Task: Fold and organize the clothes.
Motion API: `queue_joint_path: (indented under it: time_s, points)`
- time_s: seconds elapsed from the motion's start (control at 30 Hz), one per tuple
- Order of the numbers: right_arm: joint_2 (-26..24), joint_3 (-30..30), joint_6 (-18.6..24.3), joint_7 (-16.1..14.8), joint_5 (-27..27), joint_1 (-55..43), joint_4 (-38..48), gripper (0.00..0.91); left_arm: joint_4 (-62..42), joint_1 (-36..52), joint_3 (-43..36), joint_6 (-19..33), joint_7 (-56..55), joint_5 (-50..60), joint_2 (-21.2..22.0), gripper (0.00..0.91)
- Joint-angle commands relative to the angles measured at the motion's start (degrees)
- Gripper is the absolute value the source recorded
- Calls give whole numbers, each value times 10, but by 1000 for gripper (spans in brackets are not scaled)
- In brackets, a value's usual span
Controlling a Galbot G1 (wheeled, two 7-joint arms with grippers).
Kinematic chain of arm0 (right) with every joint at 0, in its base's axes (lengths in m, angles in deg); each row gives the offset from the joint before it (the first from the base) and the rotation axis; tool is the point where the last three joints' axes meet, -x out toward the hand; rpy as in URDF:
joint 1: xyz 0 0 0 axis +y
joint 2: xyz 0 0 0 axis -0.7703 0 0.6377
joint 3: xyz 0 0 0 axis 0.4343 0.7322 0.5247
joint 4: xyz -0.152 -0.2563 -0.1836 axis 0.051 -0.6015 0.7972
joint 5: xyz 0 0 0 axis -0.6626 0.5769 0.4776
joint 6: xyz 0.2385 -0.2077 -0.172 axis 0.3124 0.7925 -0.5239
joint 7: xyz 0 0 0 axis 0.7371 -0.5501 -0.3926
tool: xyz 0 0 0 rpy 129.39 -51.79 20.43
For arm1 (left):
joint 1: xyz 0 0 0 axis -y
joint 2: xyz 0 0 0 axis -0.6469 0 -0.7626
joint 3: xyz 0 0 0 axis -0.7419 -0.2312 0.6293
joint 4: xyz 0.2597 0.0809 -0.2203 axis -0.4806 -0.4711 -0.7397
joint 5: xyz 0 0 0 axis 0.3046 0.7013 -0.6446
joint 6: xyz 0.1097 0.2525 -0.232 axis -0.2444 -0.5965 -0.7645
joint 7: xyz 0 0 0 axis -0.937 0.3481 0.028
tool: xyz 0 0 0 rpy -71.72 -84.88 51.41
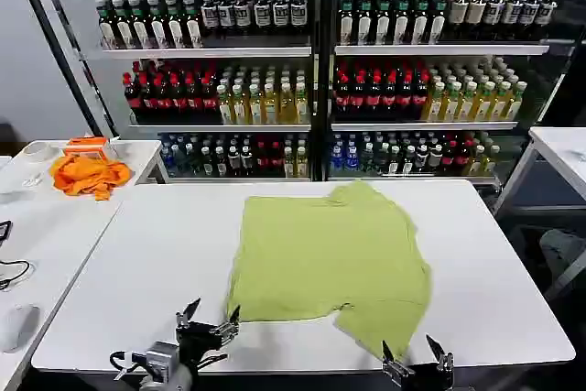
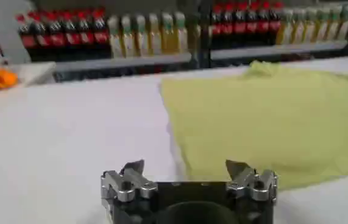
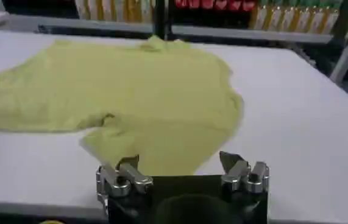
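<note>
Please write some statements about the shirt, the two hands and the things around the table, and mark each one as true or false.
1. The green shirt lies spread on the white table. True.
2. The left hand is shut on the shirt. False: it is open at the table's near edge, beside the shirt and not touching it.
3. The right hand is open at the near edge, close to the shirt's nearest corner. True.
4. The orange cloth lies on top of the shirt. False: it lies on another table to the left.
5. Shelves of bottles stand behind the table. True.
6. The shirt hangs over the table's far edge. False: all of it lies on the tabletop.
</note>
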Motion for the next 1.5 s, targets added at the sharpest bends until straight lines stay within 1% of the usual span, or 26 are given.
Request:
queue_joint_path:
  time_s: [0.03, 0.17, 0.2, 0.23, 0.27, 0.3, 0.33, 0.37, 0.57, 0.77, 1.07, 1.23, 1.5]
  points:
    - [1, 14, -13, 3, 1, 3, 10, 907, -49, 38, -39, -35, -5, -14, -12, 907]
    - [1, 19, -12, 2, 1, 1, 14, 907, -55, 43, -42, -35, -11, -14, -13, 907]
    - [1, 21, -11, 2, 1, 1, 15, 907, -54, 42, -43, -34, -12, -14, -13, 312]
    - [0, 22, -10, 2, -1, 1, 16, 695, -54, 40, -42, -33, -12, -14, -13, 131]
    - [1, 23, -8, 2, -2, 0, 17, 514, -53, 39, -42, -32, -12, -14, -12, 20]
    - [1, 24, -7, 3, -5, -1, 18, 312, -53, 39, -43, -32, -13, -14, -11, 20]
    - [1, 25, -5, 4, -9, -2, 19, 40, -55, 39, -43, -32, -13, -14, -11, 20]
    - [1, 26, -5, 6, -16, -4, 21, 0, -57, 39, -44, -33, -13, -15, -10, 20]
    - [1, 25, -5, 9, -47, -11, 27, 0, -62, 40, -45, -32, -11, -21, -7, 20]
    - [0, 22, 2, 7, -49, -7, 23, 0, -59, 39, -45, -29, -9, -24, -5, 20]
    - [-10, 1, 27, -6, -31, 14, -6, 0, -24, 22, -30, -14, 1, -28, -2, 20]
    - [-17, -10, 38, -9, -25, 29, -29, 0, -3, 10, -17, -8, 1, -28, -3, 20]
    - [-28, -27, 56, -14, -3, 81, -90, 0, 66, -29, 17, -4, 3, -30, -8, 20]
